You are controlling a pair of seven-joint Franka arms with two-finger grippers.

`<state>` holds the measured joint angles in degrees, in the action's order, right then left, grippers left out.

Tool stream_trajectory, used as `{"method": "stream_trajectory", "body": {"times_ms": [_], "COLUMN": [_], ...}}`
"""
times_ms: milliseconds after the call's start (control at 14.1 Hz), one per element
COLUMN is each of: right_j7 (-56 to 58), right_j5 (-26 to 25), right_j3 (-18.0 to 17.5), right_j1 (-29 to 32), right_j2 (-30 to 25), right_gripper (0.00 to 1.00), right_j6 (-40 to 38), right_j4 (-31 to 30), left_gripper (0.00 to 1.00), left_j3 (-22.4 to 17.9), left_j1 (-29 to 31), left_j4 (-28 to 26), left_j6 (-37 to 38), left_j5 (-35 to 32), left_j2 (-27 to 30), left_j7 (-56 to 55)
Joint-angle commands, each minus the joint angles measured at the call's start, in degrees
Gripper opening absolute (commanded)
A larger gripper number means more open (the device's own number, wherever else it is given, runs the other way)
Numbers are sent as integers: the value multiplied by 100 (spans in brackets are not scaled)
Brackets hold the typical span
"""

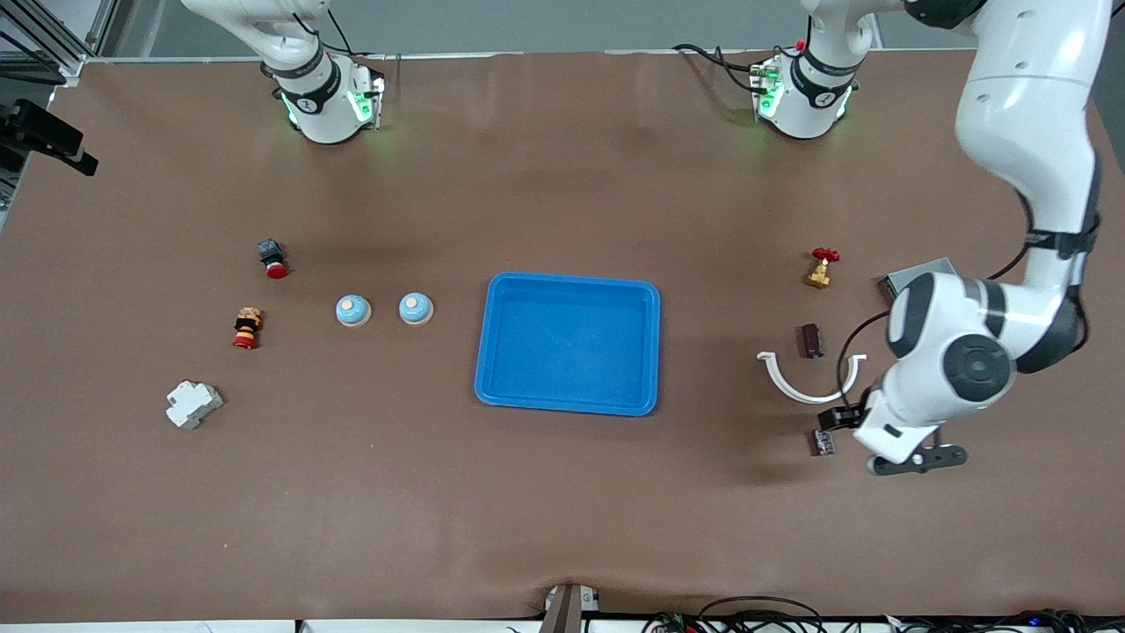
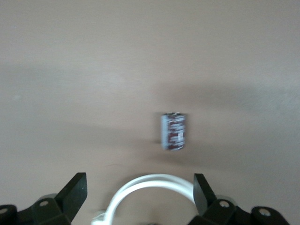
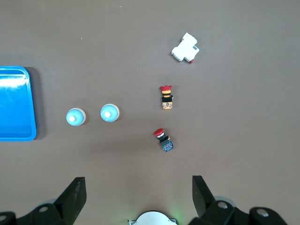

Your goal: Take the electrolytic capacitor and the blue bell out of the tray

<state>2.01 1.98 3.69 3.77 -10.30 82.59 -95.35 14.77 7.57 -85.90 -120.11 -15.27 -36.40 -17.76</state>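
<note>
Your left claw (image 2: 139,180) stands wide open with nothing between its fingers. It is moving a hand's breadth or more over the table at the left arm's end, well up from the small grey-and-maroon cylindrical electrolytic capacitor (image 2: 174,131). In the front view that capacitor (image 1: 823,442) lies on the brown table top at about four o'clock from the shallow bright-blue rectangular plastic tray (image 1: 567,280), well apart from it. It looks set down there to clear the tray, with the wide jaws free of it. Close by, at roughly eleven o'clock from the capacitor, lies a white curved plastic half-ring clamp (image 1: 795,387), so mind it if you bring the claw up. Your right claw (image 3: 138,185) is also spread wide and empty; that arm waits high over its own end of the table. From there it looks down on two round light-blue bells with pale buttons (image 1: 352,309) (image 1: 415,309), which sit side by side at the tray's nine o'clock, clear of its rim. The tray itself holds nothing, so both task items appear to be out of it. I judge the job essentially done, with only a retreat of the left arm remaining.
</note>
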Motion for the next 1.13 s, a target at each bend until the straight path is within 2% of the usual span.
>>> {"method": "stream_trajectory", "body": {"times_ms": [0, 283, 566, 848, 1061], "right_j7": [10, 2, -7, -113, -121], "right_j5": [-75, -75, -84, -93, -93], "right_j3": [-35, -27, 70, 88, 88], "right_j1": [18, 10, -157, -245, -263], "right_j2": [-68, -68, -68, -59, -59], "right_gripper": [100, 100, 100, 100, 100], "right_j6": [-23, -6, 3, 38, 38], "right_j4": [25, 25, 25, 25, 25], "left_gripper": [100, 100, 100, 100, 100], "left_j3": [96, 105, 79, 61, 35], "left_j1": [533, 973, 974, 930, 790], "left_j4": [-94, 72, 179, 267, 249], "left_j6": [460, 1444, 2087, 2132, 2114], "left_j5": [374, 542, 727, 1350, 1360], "left_j2": [439, 1063, 1758, 2014, 2163], "left_j7": [981, 1564, 1556, 1477, 1477]}}
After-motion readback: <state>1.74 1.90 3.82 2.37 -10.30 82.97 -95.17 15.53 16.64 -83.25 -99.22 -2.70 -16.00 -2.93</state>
